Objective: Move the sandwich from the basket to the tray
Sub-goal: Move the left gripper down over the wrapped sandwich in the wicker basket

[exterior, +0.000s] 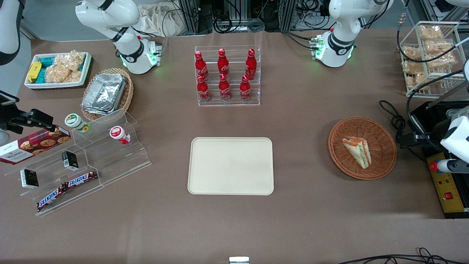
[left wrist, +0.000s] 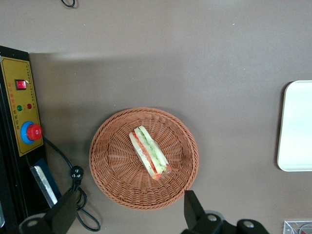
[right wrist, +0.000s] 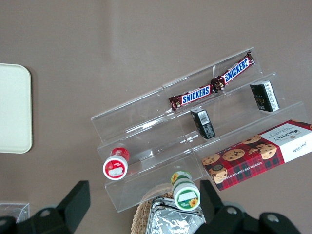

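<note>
The sandwich (exterior: pixel 357 151) (left wrist: pixel 149 152), a wrapped wedge with orange, green and red layers, lies on its side in the round reddish-brown basket (exterior: pixel 381 165) (left wrist: pixel 117 165) toward the working arm's end of the table. The cream tray (exterior: pixel 231 165) (left wrist: pixel 297 126) lies flat at the table's middle with nothing on it. My gripper (left wrist: pixel 129 201) hangs high above the basket's rim, open, its two dark fingers (left wrist: pixel 191 204) wide apart and holding nothing. The front view shows the arm's white wrist (exterior: pixel 456 137) and the gripper's dark fingers, at the frame's edge beside the basket.
A black control box with a red stop button (left wrist: pixel 33 131) (exterior: pixel 445 183) and a black cable (left wrist: pixel 78 195) lie beside the basket. A rack of red bottles (exterior: pixel 227 75) stands farther from the front camera than the tray. Clear snack steps (exterior: pixel 84 157) are toward the parked arm's end.
</note>
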You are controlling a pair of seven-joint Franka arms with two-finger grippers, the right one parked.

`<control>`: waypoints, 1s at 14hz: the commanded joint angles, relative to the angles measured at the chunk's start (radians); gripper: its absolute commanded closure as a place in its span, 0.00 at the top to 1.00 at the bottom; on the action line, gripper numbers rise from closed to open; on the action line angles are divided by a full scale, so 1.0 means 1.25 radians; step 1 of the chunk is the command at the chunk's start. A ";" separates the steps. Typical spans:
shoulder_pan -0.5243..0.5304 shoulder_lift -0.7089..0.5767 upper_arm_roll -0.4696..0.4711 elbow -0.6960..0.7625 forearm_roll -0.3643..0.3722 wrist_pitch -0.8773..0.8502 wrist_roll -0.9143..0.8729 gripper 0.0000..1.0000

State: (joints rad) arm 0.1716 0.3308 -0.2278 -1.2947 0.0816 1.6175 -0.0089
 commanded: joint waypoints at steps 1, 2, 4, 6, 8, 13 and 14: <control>0.004 -0.015 -0.004 -0.007 0.000 -0.007 0.003 0.99; 0.004 -0.017 -0.004 -0.009 0.000 -0.008 0.001 0.99; 0.005 -0.014 -0.004 -0.005 -0.009 -0.008 -0.003 0.99; 0.006 -0.014 -0.004 -0.006 -0.010 -0.009 -0.005 0.99; 0.008 -0.018 -0.003 -0.009 -0.010 -0.021 -0.001 0.99; 0.006 -0.012 -0.002 -0.013 0.005 -0.048 -0.015 0.99; 0.008 -0.013 -0.002 -0.021 0.005 -0.048 -0.016 0.99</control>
State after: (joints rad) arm 0.1721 0.3293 -0.2253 -1.2997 0.0822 1.5691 -0.0184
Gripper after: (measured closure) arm 0.009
